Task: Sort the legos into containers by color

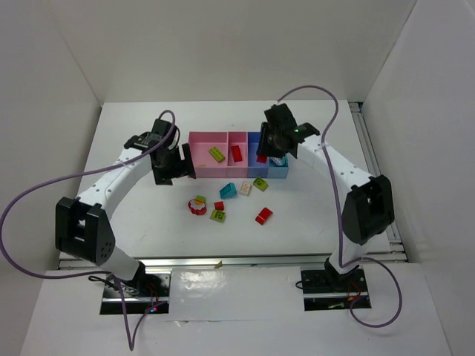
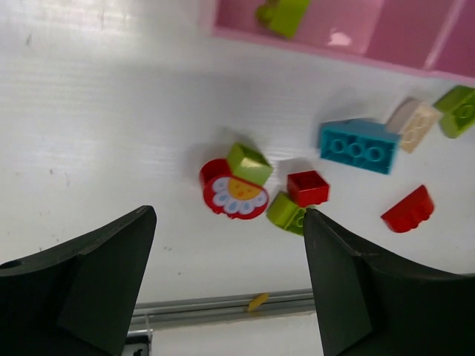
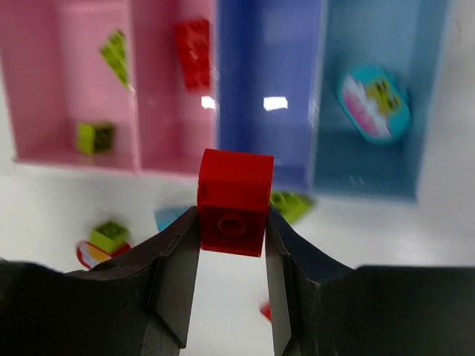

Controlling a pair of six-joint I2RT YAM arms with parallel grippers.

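Eight legos (image 2: 358, 146) lie loose on the surface (image 2: 111, 111) near the open left gripper (image 2: 228, 219): three lime, three red, one cyan, one cream. Four joined containers (image 1: 202, 167), two pink, one blue, one cyan, hold perhaps four more. The right gripper (image 3: 231, 222) clamps a square red brick (image 3: 234, 185) above their near side.

light: bright, even; shadows: soft; glare: blue bin (image 3: 267, 81); background: blurred

- No readable text, brand or number anywhere, tbh.
- Only prints: a daisy on the round red piece (image 2: 236, 194), a blurry picture on the cyan oval piece (image 3: 373, 102).
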